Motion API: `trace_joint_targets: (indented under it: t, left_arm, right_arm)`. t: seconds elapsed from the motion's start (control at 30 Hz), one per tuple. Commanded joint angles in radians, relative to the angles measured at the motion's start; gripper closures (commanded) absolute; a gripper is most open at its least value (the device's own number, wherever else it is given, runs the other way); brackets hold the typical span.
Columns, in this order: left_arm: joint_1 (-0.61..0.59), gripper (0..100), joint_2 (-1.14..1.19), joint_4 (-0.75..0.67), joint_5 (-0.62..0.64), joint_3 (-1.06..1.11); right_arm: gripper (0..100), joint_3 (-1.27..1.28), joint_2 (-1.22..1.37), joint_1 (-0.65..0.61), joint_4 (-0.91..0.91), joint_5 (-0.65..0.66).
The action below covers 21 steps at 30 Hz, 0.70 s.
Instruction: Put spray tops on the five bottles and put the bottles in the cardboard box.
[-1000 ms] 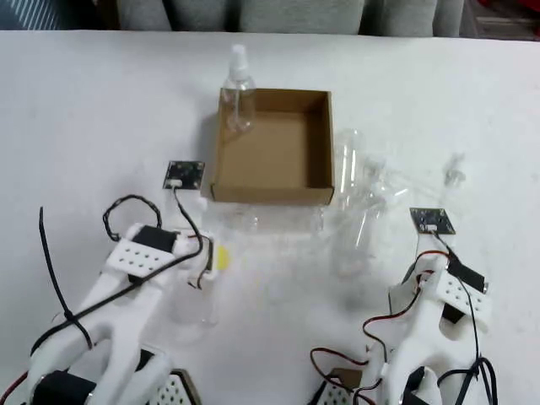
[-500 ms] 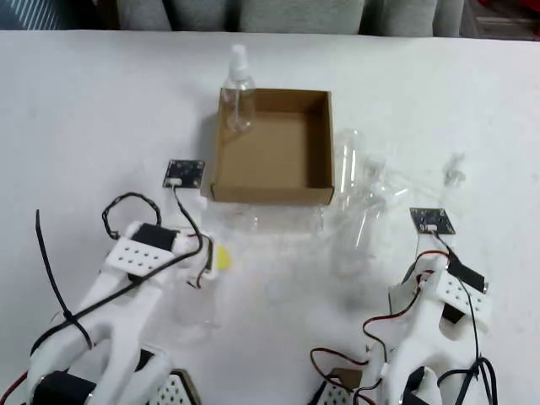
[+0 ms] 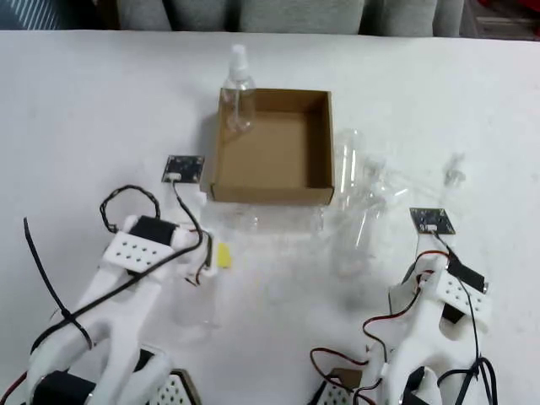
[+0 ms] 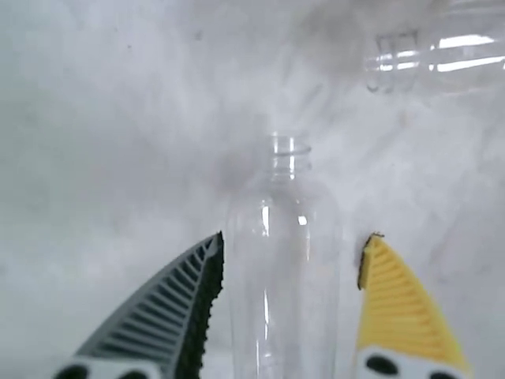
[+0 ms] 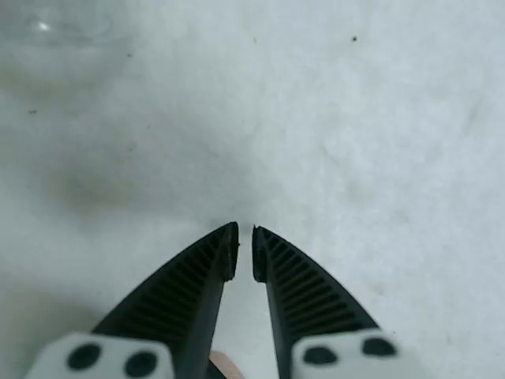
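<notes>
The open-necked bottle lies on the worktop between the fingers of the left hand, which is spread open and not yet gripping it, its neck pointing straight away, while the empty right hand, almost closed, is well apart.

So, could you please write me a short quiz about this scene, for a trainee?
1. True or false: the right arm's jaws grip a spray top.
2. What lies between the left arm's jaws? A) a white spray top B) a clear plastic bottle with no top C) nothing
3. Fill in: the bottle with the white spray top is at the brown cardboard box's far ___ corner.
Key: 1 false; 2 B; 3 left.
</notes>
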Motion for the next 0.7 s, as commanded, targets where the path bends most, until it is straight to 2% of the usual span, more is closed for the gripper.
trace_joint_targets:
  t: [0.0,0.33,0.67]
  left_arm:
    - [-0.001,73,0.008,0.018,-0.026,-0.055]
    - [-0.007,73,0.295,0.055,-0.035,-0.216]
    - [-0.001,73,0.311,0.051,-0.035,-0.21]
  right_arm:
    - [97.8,-0.008,0.002,-0.007,-0.012,0.009]
    - [97.8,-0.008,0.002,-0.007,-0.012,0.009]
    - [97.8,-0.008,0.002,-0.007,-0.012,0.009]
